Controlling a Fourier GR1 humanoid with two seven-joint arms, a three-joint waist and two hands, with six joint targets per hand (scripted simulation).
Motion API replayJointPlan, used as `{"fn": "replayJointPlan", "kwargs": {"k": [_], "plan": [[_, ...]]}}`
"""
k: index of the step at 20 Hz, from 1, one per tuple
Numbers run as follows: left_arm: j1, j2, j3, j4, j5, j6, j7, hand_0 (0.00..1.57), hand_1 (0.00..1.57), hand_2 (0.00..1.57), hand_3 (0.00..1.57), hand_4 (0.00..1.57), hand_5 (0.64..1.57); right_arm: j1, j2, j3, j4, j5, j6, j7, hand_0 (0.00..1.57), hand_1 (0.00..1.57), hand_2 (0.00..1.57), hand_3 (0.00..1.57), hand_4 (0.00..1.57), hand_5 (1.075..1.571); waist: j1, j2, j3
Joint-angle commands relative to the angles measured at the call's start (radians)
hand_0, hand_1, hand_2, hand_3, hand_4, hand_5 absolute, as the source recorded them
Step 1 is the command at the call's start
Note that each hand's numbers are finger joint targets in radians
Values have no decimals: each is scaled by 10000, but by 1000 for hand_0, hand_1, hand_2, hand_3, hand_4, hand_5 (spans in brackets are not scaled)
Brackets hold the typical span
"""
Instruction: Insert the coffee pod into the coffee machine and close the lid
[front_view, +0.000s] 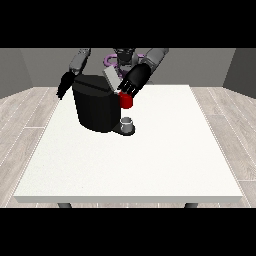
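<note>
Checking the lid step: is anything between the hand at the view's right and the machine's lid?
Nothing visible: the hand is close beside the raised lid, with a red thing at the machine just below it.

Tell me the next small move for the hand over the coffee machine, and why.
Probably press the raised lid down. The hand at the view's right is at the lid, above the coffee machine, and the lid stands tilted up, not yet closed.

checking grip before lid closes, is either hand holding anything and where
Cannot be told: the hand at the view's right sits at the grey lid of the black coffee machine.
</note>
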Motion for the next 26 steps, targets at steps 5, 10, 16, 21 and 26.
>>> {"fn": "replayJointPlan", "kwargs": {"k": [5, 10, 16, 21, 26], "plan": [[29, 126, -56, 68, -124, 50, -273, 1216, 1216, 1259, 1200, 417, 1571, 144, -268, -337, 181, -333, 310, -63, 0, 0, 0, 0, 0, 1571, 56, -89, 0], [-823, -71, 64, 177, -120, 86, 338, 1207, 1207, 1244, 1206, 356, 1571, -365, 34, -27, 374, 137, -173, 157, 0, 0, 0, 0, 0, 1571, -28, 43, 1], [-523, 409, 219, 407, -217, 553, -318, 1180, 1180, 1198, 1170, 351, 1571, -119, 45, 142, -286, -46, 160, 98, 0, 0, 0, 0, 0, 1571, -466, 99, -2], [-527, 398, -417, 148, -856, 729, -425, 1216, 1216, 1228, 1104, 0, 1571, -105, 19, -45, 214, 107, -156, 141, 0, 0, 0, 0, 0, 1571, -79, 166, 0], [20, 507, -672, 361, -1332, 1423, -882, 1160, 1160, 1178, 1050, 0, 1571, 11, 294, 227, -289, 149, -227, 439, 0, 0, 0, 0, 0, 1571, -240, 241, -3]]}}
